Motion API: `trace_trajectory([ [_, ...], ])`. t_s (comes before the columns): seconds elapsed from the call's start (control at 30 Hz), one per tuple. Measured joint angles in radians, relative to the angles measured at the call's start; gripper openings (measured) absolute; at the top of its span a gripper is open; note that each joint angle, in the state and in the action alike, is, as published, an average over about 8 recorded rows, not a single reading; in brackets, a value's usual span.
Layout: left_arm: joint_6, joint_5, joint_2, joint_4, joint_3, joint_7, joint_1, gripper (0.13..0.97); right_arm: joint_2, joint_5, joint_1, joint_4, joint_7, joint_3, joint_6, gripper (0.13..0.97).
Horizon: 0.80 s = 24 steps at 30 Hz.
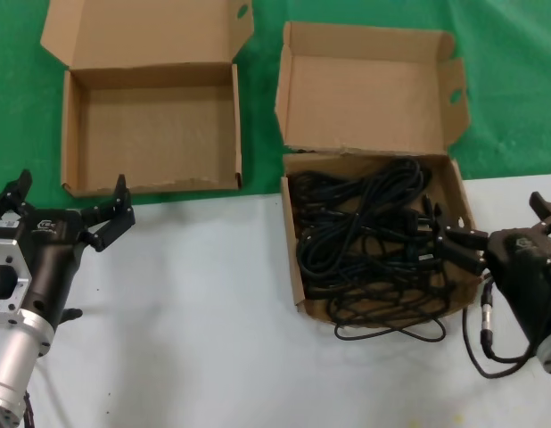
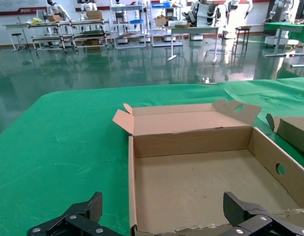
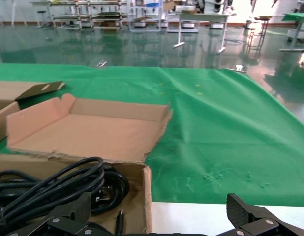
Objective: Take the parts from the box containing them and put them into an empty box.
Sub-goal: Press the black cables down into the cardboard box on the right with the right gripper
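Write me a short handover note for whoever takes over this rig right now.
Left end effector: open, empty, at the near edge of the empty box.
Right end effector: open, holding nothing, at the right side of the full box.
Cords: all tangled in the full box, one loop hanging over its near wall onto the table.
Done: nothing moved.
Left: transfer every cord.
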Motion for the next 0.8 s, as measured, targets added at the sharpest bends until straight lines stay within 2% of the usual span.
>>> trace_trajectory([
  [0.23,0.000,0.000,0.000,0.000,0.000,0.000,0.000,0.796,0.040,-0.036,-0.022,0.034,-0.060,-0.013,-0.043,0.966],
  [0.33,0.000,0.000,0.000,0.000,0.000,0.000,0.000,0.796,0.055,-0.057,-0.033,0.063,-0.137,-0.002,-0.090,0.966],
  [0.37,0.000,0.000,0.000,0.000,0.000,0.000,0.000,0.796,0.059,-0.062,-0.036,0.073,-0.172,0.004,-0.109,0.966],
  [0.63,0.000,0.000,0.000,0.000,0.000,0.000,0.000,0.615,0.062,-0.103,-0.031,0.118,-0.529,0.064,-0.292,0.966],
  [0.67,0.000,0.000,0.000,0.000,0.000,0.000,0.000,0.615,0.062,-0.108,-0.028,0.119,-0.578,0.070,-0.318,0.966],
  [0.8,0.000,0.000,0.000,0.000,0.000,0.000,0.000,0.509,0.064,-0.120,-0.009,0.120,-0.770,0.084,-0.413,0.966],
])
